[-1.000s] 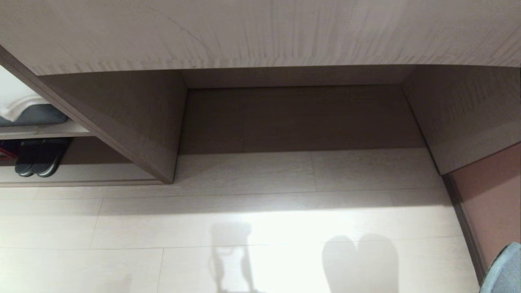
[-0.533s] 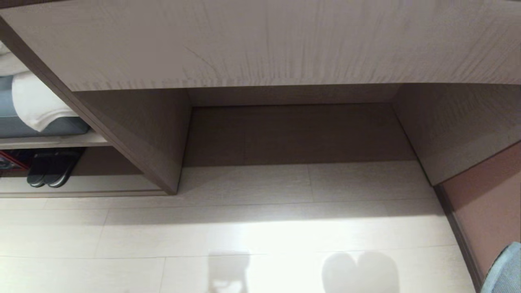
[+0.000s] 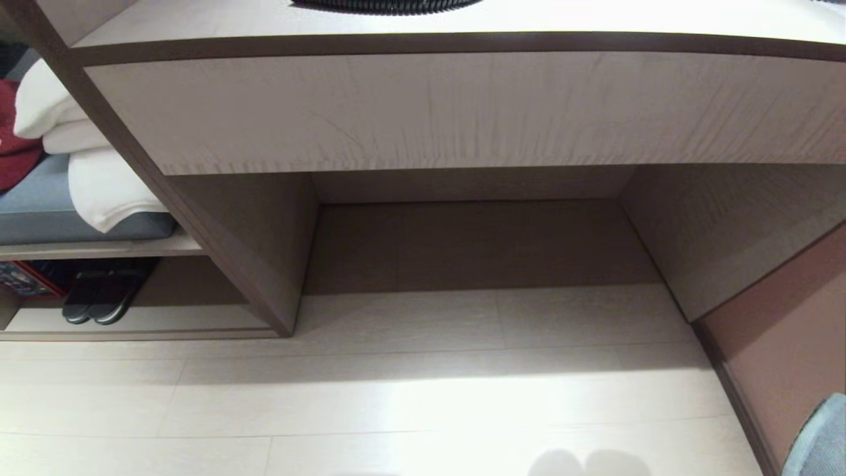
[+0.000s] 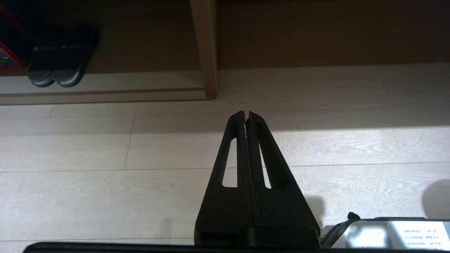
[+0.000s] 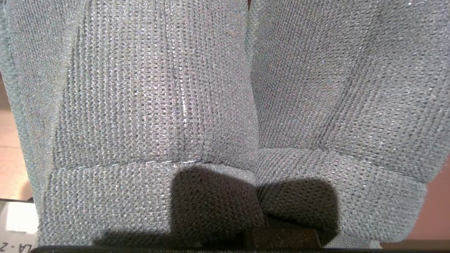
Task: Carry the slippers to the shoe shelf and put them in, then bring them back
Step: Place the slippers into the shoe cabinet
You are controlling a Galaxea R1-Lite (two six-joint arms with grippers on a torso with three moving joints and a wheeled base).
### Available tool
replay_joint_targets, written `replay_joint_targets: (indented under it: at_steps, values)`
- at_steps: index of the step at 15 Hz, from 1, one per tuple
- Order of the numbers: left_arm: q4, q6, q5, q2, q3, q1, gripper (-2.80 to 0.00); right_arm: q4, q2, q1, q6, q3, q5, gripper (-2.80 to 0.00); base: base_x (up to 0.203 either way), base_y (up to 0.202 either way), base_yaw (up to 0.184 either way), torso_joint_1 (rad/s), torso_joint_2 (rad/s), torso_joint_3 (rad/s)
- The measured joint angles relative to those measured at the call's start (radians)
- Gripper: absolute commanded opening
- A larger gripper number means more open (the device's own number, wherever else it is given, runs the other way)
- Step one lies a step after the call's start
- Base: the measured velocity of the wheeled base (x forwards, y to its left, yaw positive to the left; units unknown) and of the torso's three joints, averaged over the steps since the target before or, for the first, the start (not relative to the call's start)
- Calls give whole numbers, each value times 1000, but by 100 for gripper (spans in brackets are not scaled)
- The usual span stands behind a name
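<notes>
Right gripper (image 5: 258, 225) is clamped on the grey knit slippers (image 5: 225, 105), which fill the right wrist frame; a grey corner shows at lower right of the head view. Left gripper (image 4: 246, 114) is seen pressed shut, empty, over pale floor (image 4: 105, 189). Shoe shelf (image 3: 165, 320) sits at left of the head view, a darker pair (image 3: 99, 301) inside.

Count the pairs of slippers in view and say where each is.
2. The grey slippers are held in the right gripper; a darker pair sits in the low shelf at left. Others may be hidden.
</notes>
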Motion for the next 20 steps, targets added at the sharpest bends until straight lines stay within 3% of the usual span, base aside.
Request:
replay_joint_targets:
  at_steps: [20]
  values:
    - [0, -2, 1, 0, 0, 0, -280, 0, 0, 0, 2, 0, -8, -280, 0, 0, 0, 2, 1, 203]
